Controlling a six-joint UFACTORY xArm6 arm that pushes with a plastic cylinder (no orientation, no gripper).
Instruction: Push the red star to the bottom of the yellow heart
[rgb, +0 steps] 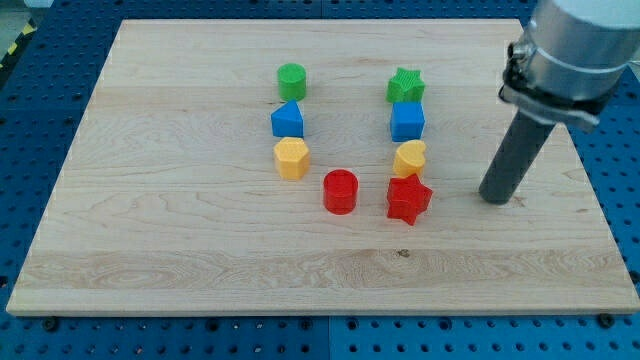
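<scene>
The red star (408, 199) lies on the wooden board just below the yellow heart (409, 158), touching or nearly touching it. My tip (495, 198) rests on the board to the right of the red star, about a block's width or more away from it and level with it. The rod rises up and to the right toward the arm's grey body (572, 50).
Above the yellow heart sit a blue cube (407, 121) and a green star (405, 86). A left column holds a green cylinder (292, 81), a blue block (287, 120) and a yellow hexagon (291, 158). A red cylinder (340, 191) lies left of the red star.
</scene>
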